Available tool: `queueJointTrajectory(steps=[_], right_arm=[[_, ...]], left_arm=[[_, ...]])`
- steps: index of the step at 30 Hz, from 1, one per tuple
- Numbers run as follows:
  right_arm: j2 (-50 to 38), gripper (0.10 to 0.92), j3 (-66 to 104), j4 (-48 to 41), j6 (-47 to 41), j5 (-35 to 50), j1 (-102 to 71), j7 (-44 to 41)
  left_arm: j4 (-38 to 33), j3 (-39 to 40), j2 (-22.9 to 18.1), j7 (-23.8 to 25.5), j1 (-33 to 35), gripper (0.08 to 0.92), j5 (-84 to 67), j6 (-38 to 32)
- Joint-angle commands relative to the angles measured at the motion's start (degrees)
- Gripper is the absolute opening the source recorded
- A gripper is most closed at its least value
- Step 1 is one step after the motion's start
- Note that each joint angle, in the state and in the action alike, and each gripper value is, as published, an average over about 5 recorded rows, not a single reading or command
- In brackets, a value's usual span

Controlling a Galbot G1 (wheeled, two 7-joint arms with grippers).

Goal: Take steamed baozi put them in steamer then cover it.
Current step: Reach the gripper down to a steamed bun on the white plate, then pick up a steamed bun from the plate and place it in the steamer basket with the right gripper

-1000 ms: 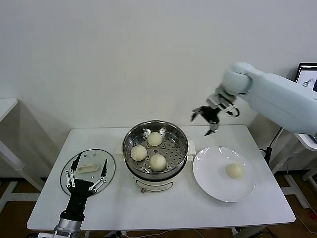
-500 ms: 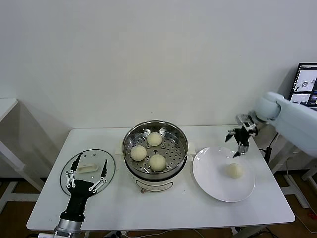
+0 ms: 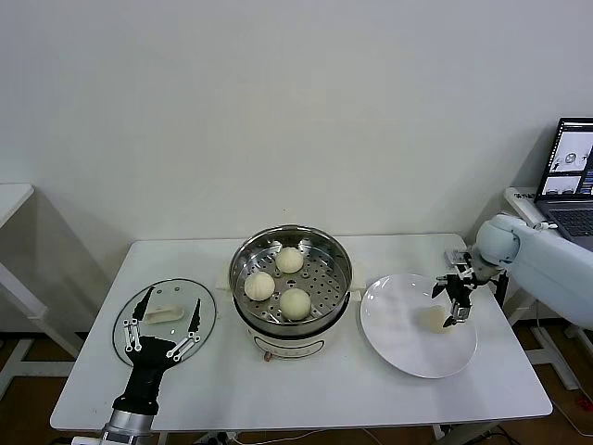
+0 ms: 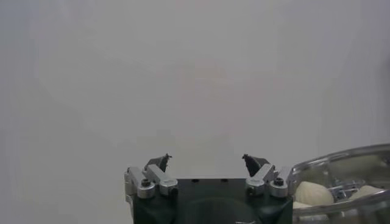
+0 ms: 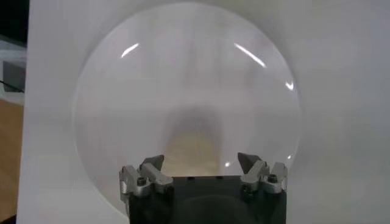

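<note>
The steamer [image 3: 243, 264] stands mid-table with three baozi on its perforated tray: one at the back [image 3: 289, 260], one at the left [image 3: 259, 286], one at the front [image 3: 295, 303]. The fourth baozi [image 3: 432, 320] lies on the white plate [image 3: 398, 338] at the right. My right gripper [image 3: 449, 297] is open just above this baozi; in the right wrist view the bun [image 5: 194, 148] sits between the spread fingers of the gripper [image 5: 200, 165]. My left gripper [image 3: 167, 318] is open at the front left, over the glass lid [image 3: 208, 311]. In the left wrist view that gripper [image 4: 206, 162] holds nothing.
The glass lid with its white handle [image 3: 165, 314] lies flat at the table's left. A laptop [image 3: 573, 176] stands on a side table beyond the right edge. The steamer's rim shows in the left wrist view [image 4: 341, 159].
My right gripper has swung from above the steamer's far right side to the right and down, and now hangs open over the baozi on the plate. The left arm has not moved.
</note>
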Motion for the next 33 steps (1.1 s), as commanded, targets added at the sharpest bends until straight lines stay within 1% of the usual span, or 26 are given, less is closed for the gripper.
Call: queueJointTrajectory(steps=[1, 6, 12, 16, 18, 22, 27, 33], right_arm=[[1.1, 0.823, 1.2, -2.1, -0.7, -1.3, -3.4, 2.1], [1.8, 0.811, 1.5, -2.6, -0.7, -1.8, -3.7, 2.4], [2.0, 0.728, 2.1, -2.6, -0.6, -2.3, -3.8, 2.5], [1.8, 0.689, 2.0, -2.2, -0.5, -2.3, -2.9, 2.2], [1.6, 0.674, 2.0, -1.6, -0.2, -3.0, -1.3, 1.2], [1.6, 0.663, 2.4, -1.0, 0.8, -4.5, 3.8, -3.7], [2.9, 0.662, -3.7, 1.2, 0.8, 1.2, 14.5, -9.6], [6.8, 0.657, -13.8, 7.4, -1.4, 11.3, 29.0, -11.2]], left_arm=[[0.1, -0.1, 0.0, 0.0, 0.0, 0.823, -0.1, 0.0], [0.2, -0.2, 0.0, 0.0, 0.0, 0.823, -0.1, -0.1], [0.4, -0.1, 0.0, 0.0, -0.1, 0.823, -0.2, -0.2], [0.4, -0.1, 0.1, 0.0, -0.1, 0.823, -0.3, -0.2], [0.4, -0.1, 0.1, 0.0, -0.2, 0.823, -0.3, -0.2], [0.5, 0.2, 0.2, 0.1, -0.6, 0.823, -0.3, -0.2], [0.6, 0.6, 0.4, 0.1, -0.8, 0.823, -0.3, -0.3], [1.8, 1.7, 0.5, 0.1, -2.0, 0.823, -0.1, -0.5]])
